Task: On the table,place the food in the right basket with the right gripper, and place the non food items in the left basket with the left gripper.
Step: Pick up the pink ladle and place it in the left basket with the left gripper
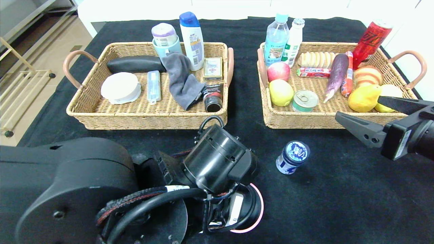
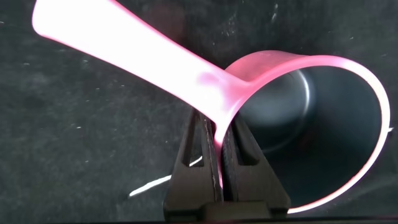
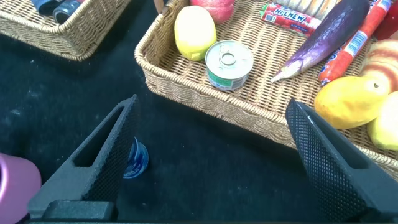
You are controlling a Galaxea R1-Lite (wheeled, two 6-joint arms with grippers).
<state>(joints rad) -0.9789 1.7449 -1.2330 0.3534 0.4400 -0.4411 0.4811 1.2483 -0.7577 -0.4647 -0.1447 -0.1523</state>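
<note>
My left gripper (image 2: pixel 219 140) is shut on the rim of the pink saucepan (image 2: pixel 311 106), beside the handle, low over the black table (image 1: pixel 339 196) near its front edge. In the head view only the pan's pink rim (image 1: pixel 259 210) shows under my left wrist. The blue jar (image 1: pixel 292 157) stands upright on the table in front of the right basket (image 1: pixel 325 120). My right gripper (image 1: pixel 356 107) hangs open to the jar's right, at that basket's front wall, with nothing between its fingers. The green-label tin (image 1: pixel 304 100) lies in the right basket. The grey cloth (image 1: pixel 181 79) and slim case (image 1: pixel 153 86) lie in the left basket (image 1: pixel 142 120).
The left basket also holds a shampoo bottle (image 1: pixel 192 40), a white round tub (image 1: pixel 121 88), a black pouch (image 1: pixel 135 63) and a tube (image 1: pixel 213 96). The right basket holds fruit (image 1: pixel 364 98), bottles (image 1: pixel 276 39), an aubergine (image 1: pixel 336 76) and a red can (image 1: pixel 371 39). The table's left edge drops to the floor.
</note>
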